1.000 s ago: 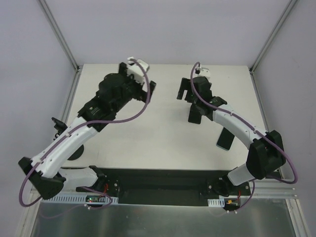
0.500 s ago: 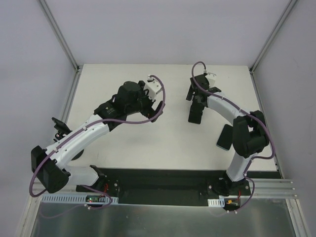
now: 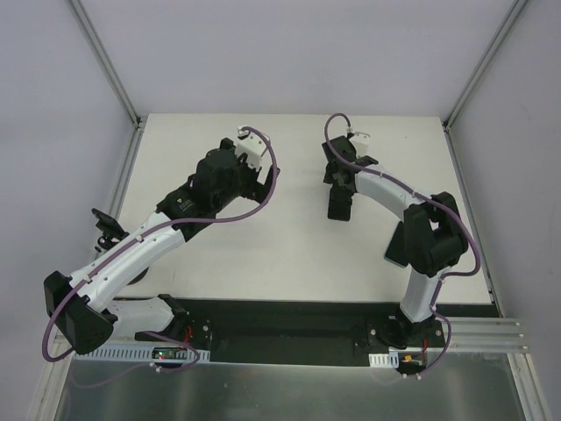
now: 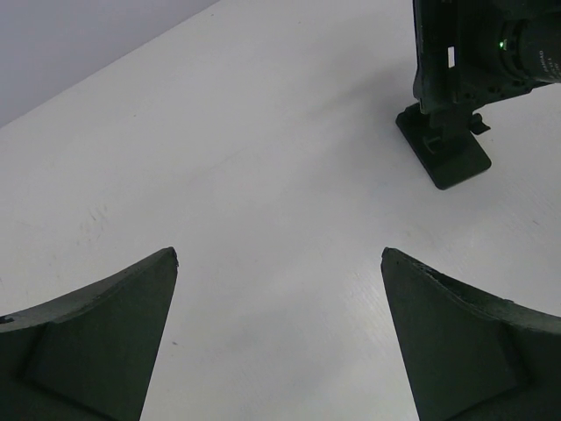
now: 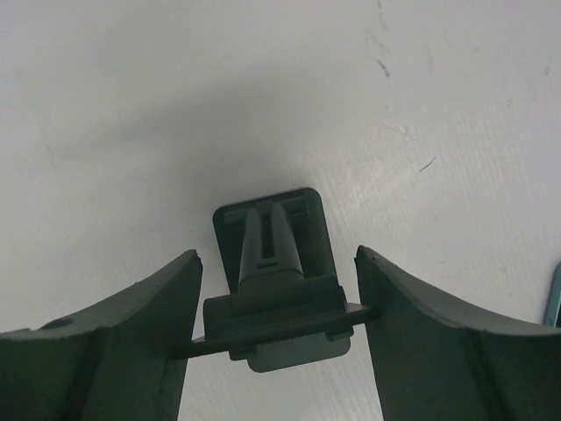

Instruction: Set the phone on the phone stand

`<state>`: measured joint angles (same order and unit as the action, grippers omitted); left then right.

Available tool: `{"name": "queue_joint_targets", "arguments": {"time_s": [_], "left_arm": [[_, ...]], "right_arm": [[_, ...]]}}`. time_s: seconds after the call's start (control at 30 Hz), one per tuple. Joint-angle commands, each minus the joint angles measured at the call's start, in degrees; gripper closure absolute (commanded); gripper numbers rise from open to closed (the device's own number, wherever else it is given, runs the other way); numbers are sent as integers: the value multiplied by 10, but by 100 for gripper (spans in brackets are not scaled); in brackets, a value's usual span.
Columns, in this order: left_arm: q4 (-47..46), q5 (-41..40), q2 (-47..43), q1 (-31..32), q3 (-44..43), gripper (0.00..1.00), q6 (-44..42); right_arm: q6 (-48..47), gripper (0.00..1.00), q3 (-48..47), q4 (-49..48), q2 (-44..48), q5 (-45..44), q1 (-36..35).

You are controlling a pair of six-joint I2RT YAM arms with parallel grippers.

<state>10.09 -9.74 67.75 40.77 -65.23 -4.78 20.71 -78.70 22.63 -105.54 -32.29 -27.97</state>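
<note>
The phone [image 3: 395, 249], dark with a teal edge, lies at the right and is partly hidden under my right arm; its edge shows in the right wrist view [image 5: 554, 296]. The phone stand [image 3: 105, 224], black with a clamp top and a round base, stands at the far left, partly behind my left arm. My right gripper [image 3: 338, 182] [image 5: 276, 256] is shut on the thin cross plate of a small black holder with a rectangular base [image 3: 339, 203] [image 5: 279, 263]. My left gripper [image 3: 266, 180] [image 4: 279, 256] is open and empty over bare table.
The white table [image 3: 289, 254] has raised edges at left, right and back. The left wrist view shows the right gripper's body [image 4: 482, 44] over the black holder [image 4: 445, 149]. A black base rail [image 3: 280, 329] runs along the near edge.
My left gripper swung right, then back to the left. My right arm's elbow folded in toward its base, and its gripper shifted slightly left with the black holder.
</note>
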Motion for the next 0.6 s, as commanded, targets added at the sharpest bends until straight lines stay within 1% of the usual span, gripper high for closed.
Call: {"name": "queue_joint_targets", "arguments": {"time_s": [0.0, 0.07, 0.1, 0.13, 0.2, 0.23, 0.27, 0.3, 0.33, 0.37, 0.4, 0.43, 0.47, 0.5, 0.53, 0.57], "left_arm": [[-22, -28, -7, -4, 2, 2, 14], [-21, -34, -9, -4, 5, 3, 16], [-22, -41, -13, -3, 5, 4, 18], [-22, -49, -16, -4, 7, 4, 18], [-28, -74, -31, -3, 11, 5, 18], [-32, -86, -38, -4, 17, 5, 18], [-37, -105, -53, -3, 21, 5, 18], [-49, -115, -63, -4, 27, 6, 18], [-58, -125, -72, -3, 39, 6, 17], [-67, -140, -94, -4, 47, 6, 18], [-88, -146, -105, -4, 55, 7, 17], [-97, -152, -117, -4, 69, 7, 18], [-99, -157, -138, -4, 77, 8, 18], [-118, -164, -148, -4, 84, 8, 20], [-137, -169, -158, -4, 98, 8, 19], [-145, -172, -166, -4, 105, 8, 20]], "right_arm": [[-57, 79, -15, -60, 12, 43, -31], [-96, 86, -23, -83, 9, 92, -59], [-120, 90, -23, -124, 7, 123, -67], [-187, 99, -28, -140, 5, 183, -87], [-259, 99, -37, -165, 2, 223, -111], [-327, 99, -42, -169, -5, 308, -130], [-362, 99, -57, -161, -10, 359, -138], [-390, 99, -60, -156, -13, 396, -147], [-437, 99, -63, -148, -19, 444, -163], [-450, 98, -66, -139, -22, 453, -170], [-458, 93, -69, -134, -23, 464, -176], [-465, 72, -69, -132, -27, 487, -179], [-465, 54, -69, -131, -27, 495, -179], [-465, 45, -71, -132, -28, 502, -180], [-465, 35, -71, -131, -29, 508, -179], [-465, 29, -69, -132, -27, 508, -181]]}}
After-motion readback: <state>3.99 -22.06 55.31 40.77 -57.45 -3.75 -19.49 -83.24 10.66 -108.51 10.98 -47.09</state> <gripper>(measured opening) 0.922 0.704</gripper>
